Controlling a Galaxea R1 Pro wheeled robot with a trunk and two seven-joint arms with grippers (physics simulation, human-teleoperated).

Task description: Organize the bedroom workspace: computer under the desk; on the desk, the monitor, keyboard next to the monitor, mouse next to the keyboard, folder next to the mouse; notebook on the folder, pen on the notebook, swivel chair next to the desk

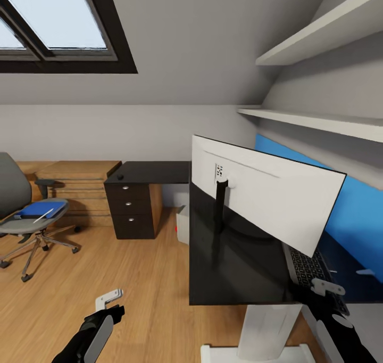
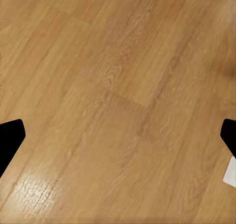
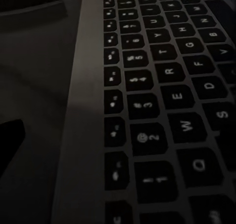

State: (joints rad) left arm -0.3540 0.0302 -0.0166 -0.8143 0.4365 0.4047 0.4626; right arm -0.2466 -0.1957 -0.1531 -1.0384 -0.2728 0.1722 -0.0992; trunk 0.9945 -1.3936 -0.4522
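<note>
Right tool, grip state unclear, low over slim grey dark-keyed keyboard; long axis running away behind white-backed monitor on glossy black tabletop.

You've got open honey-coloured plank floor under your left gripper, nothing on it out to the grey padded swivel chair well off to the left. On the right it's tight: your right gripper hangs low over the slim grey keyboard with dark keys, and the wide white-backed monitor leans across the glossy black desk top just beside it, walling off that side. The bright blue back panel closes the far side, so there's only a narrow lane along the keyboard. Two white wall shelves overhang above.
</note>
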